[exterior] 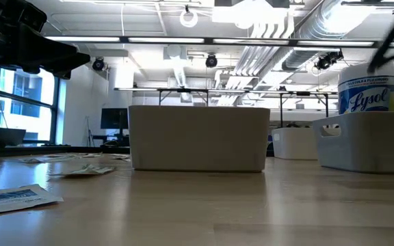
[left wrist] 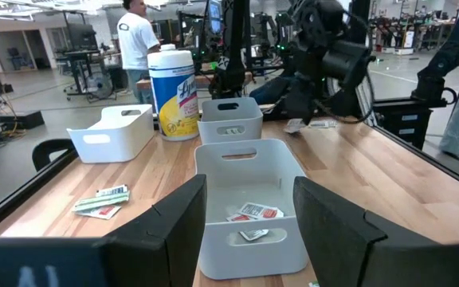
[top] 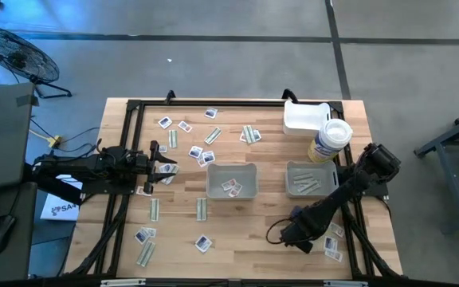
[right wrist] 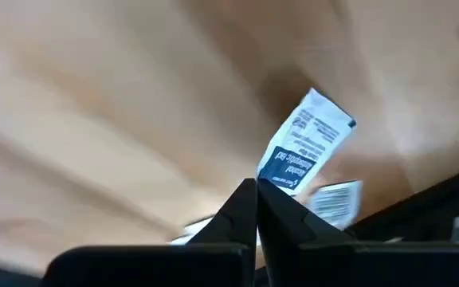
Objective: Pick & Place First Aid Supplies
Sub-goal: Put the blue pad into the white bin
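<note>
The first aid supplies are small white packets (top: 166, 122) and pale strips (top: 202, 209) scattered flat on the wooden table, mostly on its left half. A few packets lie in the middle grey tray (top: 215, 185), and strips lie in the right grey tray (top: 292, 180). Over the table's near right part, my right gripper (top: 288, 237) is shut on a white packet with blue print (right wrist: 307, 143). My left gripper (top: 164, 163) waits open at the left, level, facing the middle tray (left wrist: 249, 239) with nothing between its fingers. My right gripper pinches the packet by its near end (right wrist: 271, 177), only at the free ends of the two fingers. The fingers come steeply from above. The rest of the packet sticks out past the fingertips, tilted and lifted clear of the wood, with its shadow on the table below.
A white bin (top: 304, 116) and a wipes bottle (top: 331, 139) stand at the far right. More packets (top: 333, 253) lie near my right gripper, one of them (right wrist: 337, 199) just under the held one. Black frame rails (top: 126, 143) border the table. A person stands in the room beyond.
</note>
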Robot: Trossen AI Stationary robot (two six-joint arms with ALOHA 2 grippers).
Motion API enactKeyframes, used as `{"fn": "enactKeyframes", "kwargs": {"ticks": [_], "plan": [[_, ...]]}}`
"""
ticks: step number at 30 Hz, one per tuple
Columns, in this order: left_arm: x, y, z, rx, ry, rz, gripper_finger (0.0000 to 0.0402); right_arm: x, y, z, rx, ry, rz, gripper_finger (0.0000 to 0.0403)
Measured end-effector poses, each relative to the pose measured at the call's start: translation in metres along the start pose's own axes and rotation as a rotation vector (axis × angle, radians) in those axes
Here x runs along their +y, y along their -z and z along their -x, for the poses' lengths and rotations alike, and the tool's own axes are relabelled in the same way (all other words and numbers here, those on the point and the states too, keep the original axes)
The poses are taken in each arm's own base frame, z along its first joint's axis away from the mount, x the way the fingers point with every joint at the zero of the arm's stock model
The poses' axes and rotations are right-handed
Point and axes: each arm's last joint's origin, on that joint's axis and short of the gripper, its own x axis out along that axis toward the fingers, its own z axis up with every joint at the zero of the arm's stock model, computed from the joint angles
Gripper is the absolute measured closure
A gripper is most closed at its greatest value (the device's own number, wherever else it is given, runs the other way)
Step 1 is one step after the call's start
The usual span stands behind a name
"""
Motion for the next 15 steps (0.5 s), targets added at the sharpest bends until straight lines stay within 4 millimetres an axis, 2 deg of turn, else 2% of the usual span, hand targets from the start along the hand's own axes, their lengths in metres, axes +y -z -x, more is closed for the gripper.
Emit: {"fn": "enactKeyframes", "kwargs": {"ticks": [3,9,15], "plan": [[0.000,0.000,0.000,0.000,0.000,0.000,0.0216,0.009,0.001,0.011,-0.022,-0.051,0.019,0.0401],[0.000,0.000,0.000,0.000,0.000,0.000,0.0216,0.029,0.000,0.037,-0.208,-0.160,0.090,0.0402],[0.000,0.000,0.000,0.000,0.000,0.000,0.0216,0.041,-0.010,0.042,-0.386,-0.260,0.215,0.0402]]}}
